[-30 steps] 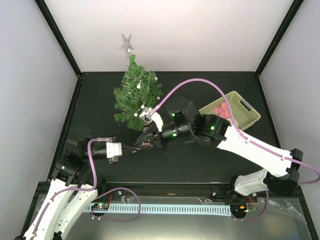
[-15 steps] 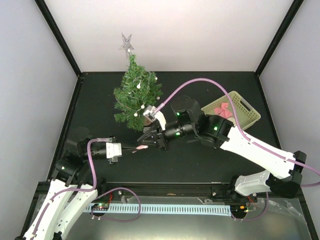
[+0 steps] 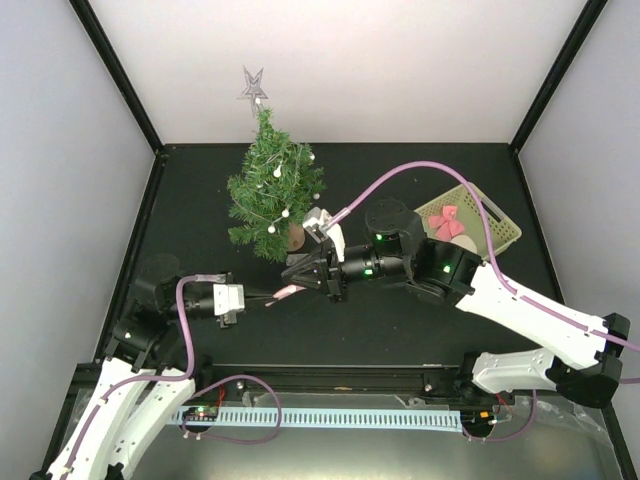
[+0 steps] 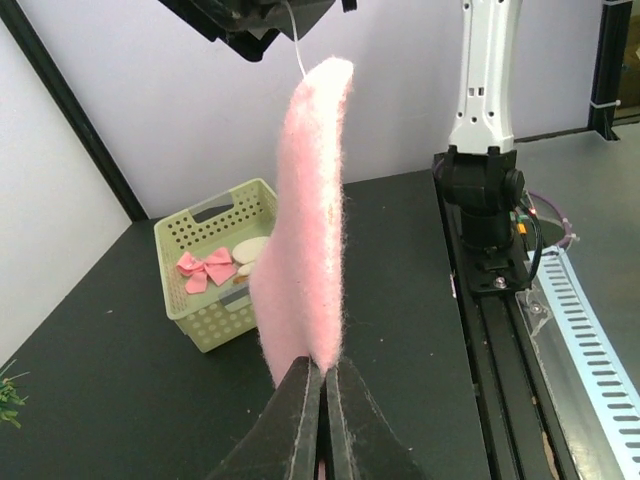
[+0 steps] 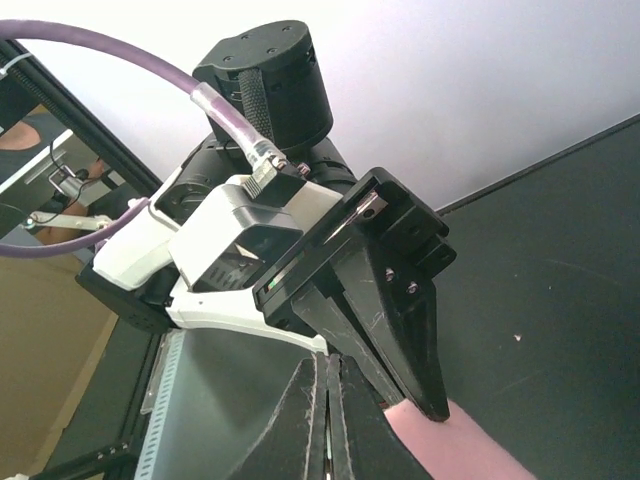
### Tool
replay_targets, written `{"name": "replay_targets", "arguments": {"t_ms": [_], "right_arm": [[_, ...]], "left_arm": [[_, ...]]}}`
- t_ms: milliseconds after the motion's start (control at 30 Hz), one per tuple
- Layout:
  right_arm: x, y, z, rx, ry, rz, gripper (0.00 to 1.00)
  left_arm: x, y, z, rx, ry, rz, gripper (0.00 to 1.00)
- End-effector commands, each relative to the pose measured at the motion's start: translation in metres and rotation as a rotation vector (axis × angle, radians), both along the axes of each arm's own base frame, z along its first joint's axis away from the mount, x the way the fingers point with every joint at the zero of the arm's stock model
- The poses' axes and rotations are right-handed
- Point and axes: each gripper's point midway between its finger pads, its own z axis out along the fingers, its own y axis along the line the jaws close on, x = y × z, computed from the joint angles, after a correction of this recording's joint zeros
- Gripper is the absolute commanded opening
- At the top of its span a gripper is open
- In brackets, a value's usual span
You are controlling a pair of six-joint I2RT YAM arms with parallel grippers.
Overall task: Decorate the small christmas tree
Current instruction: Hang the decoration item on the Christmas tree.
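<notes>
Right fingers (image 5: 292, 428) newly closed on thread (image 4: 298, 50), left fingers (image 4: 298, 420) clamping ornament (image 4: 305, 220); bow (image 4: 205, 267) in basket (image 4: 225, 318).

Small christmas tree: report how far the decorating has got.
Done: the small christmas tree carries a star and white beads. In hand: the left gripper's jaws are shut on a pink felt ornament, and the right gripper's jaws look shut on its thread, away from the branches. Left: hang it on the tree; a pink bow and other pieces lie in the basket.
</notes>
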Motion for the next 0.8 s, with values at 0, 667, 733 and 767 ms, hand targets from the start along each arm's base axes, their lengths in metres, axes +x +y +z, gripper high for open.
{"name": "replay_targets", "arguments": {"t_ms": [0, 667, 733, 767], "right_arm": [[0.008, 0.001, 0.014, 0.065, -0.043, -0.033, 0.01], [0.068, -0.115, 0.055, 0.326, -0.209, -0.696, 0.69], [0.066, -0.122, 0.052, 0.327, -0.213, -0.706, 0.75], [0.064, -0.125, 0.050, 0.329, -0.215, -0.702, 0.78]], "left_arm": [[0.003, -0.001, 0.004, -0.021, 0.032, 0.018, 0.02], [0.051, 0.032, -0.015, 0.122, 0.064, 0.404, 0.02], [0.056, 0.039, -0.015, 0.168, -0.024, 0.438, 0.02], [0.056, 0.041, -0.016, 0.198, -0.072, 0.443, 0.02]]}}
